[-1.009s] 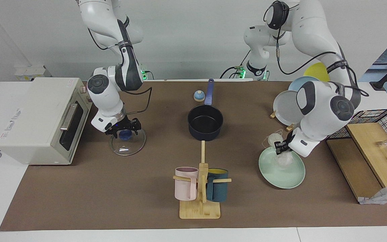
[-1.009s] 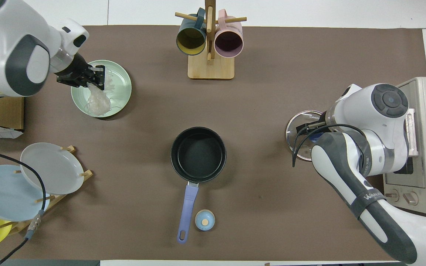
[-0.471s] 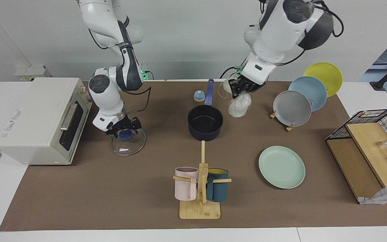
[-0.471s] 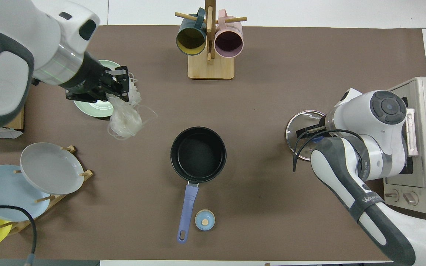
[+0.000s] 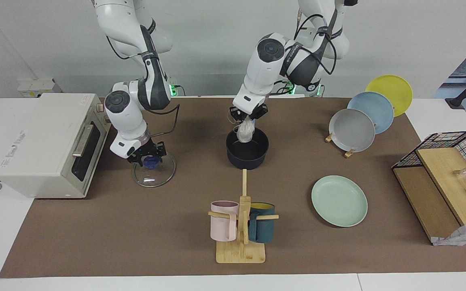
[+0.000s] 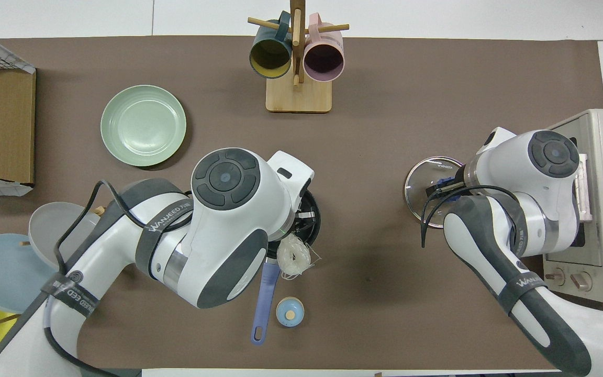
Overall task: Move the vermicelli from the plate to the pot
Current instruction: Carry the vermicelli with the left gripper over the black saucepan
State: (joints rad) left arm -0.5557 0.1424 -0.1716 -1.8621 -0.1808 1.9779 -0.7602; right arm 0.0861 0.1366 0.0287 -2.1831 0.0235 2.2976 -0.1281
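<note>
My left gripper (image 5: 248, 116) is shut on the vermicelli (image 5: 246, 131), a whitish clump that hangs from it over the dark navy pot (image 5: 247, 159), its lower end at the pot's rim. In the overhead view my left arm covers most of the pot (image 6: 314, 220); the vermicelli (image 6: 293, 255) and the blue handle (image 6: 265, 293) show beside it. The mint-green plate (image 5: 339, 201) lies bare toward the left arm's end, also seen in the overhead view (image 6: 143, 125). My right gripper (image 5: 147, 155) is at the blue knob of a glass lid (image 5: 154, 173) beside the oven.
A mug rack (image 5: 241, 228) with a pink and a teal mug stands farther from the robots than the pot. Upright grey, blue and yellow plates (image 5: 352, 129) stand toward the left arm's end. A toaster oven (image 5: 47, 141), a small blue bell (image 6: 290, 311) and a wire basket (image 5: 455, 149) are around.
My left gripper lifted the vermicelli off the plate, carried it across, and now holds it over the pot. The plate is bare. The right gripper stayed at the lid.
</note>
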